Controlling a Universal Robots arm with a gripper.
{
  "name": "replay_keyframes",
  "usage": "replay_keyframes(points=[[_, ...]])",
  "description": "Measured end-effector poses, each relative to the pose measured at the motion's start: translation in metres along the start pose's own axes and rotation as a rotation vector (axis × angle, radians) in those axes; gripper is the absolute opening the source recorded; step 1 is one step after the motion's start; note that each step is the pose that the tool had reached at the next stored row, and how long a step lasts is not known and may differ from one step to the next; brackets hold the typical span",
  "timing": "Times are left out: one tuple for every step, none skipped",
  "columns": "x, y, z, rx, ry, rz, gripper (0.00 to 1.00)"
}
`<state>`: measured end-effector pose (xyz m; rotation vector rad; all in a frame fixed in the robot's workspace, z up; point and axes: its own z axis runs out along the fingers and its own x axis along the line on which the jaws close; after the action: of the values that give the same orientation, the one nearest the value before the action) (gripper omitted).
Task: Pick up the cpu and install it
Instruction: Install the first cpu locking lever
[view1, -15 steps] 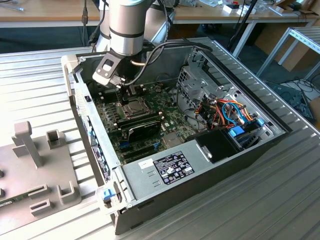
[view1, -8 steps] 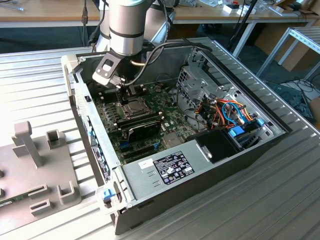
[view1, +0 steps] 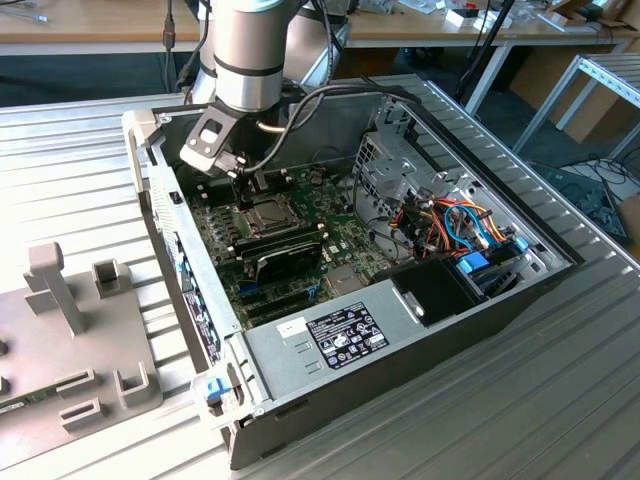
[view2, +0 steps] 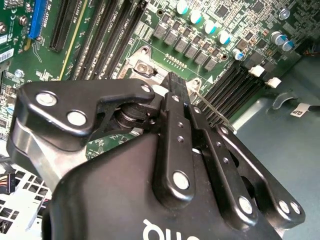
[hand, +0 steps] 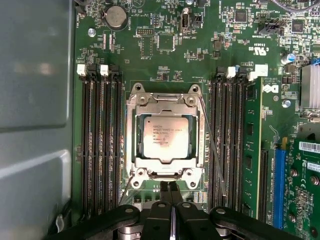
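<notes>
Ribbed metal desk (view1: 450, 420) carries the open computer case (view1: 400, 372); in the first wrist view the cpu (hand: 165, 136) lies flat inside the socket frame (hand: 131, 135) on the motherboard (hand: 165, 45), seated, I judge; my pincer (hand: 170, 192) hangs beside the frame's edge, tips pressed together and empty, since the chip needs no holding.
</notes>
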<state>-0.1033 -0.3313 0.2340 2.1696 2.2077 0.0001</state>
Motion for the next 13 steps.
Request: replay_keyframes(points=[[0.0001,-0.0001,-0.0001,0.0001,-0.0006,0.000,0.11],[0.0003,-0.0002,-0.0006,0.0004,-0.0082,0.000,0.11],[0.0003,-0.0001,-0.0013,0.0004,-0.0133,0.000,0.11],[0.0002,0.0001,-0.0034,0.0004,-0.0223,-0.001,0.11],[0.0002,0.0001,-0.0047,0.0005,-0.0248,-0.001,0.11],[0.0001,0.0002,-0.0067,0.0005,-0.0279,-0.001,0.11],[0.0001,0.0002,-0.0079,0.0005,-0.0293,-0.001,0.11],[0.0000,0.0003,-0.0099,0.0006,-0.0309,-0.001,0.11],[0.0000,0.0003,-0.0108,0.0006,-0.0320,-0.001,0.11],[0.0000,0.0003,-0.0117,0.0007,-0.0331,-0.001,0.11],[-0.0001,0.0004,-0.0130,0.0006,-0.0341,-0.001,0.11],[-0.0001,0.0004,-0.0133,0.0004,-0.0339,-0.001,0.11],[-0.0001,0.0004,-0.0135,0.0004,-0.0341,-0.001,0.11]])
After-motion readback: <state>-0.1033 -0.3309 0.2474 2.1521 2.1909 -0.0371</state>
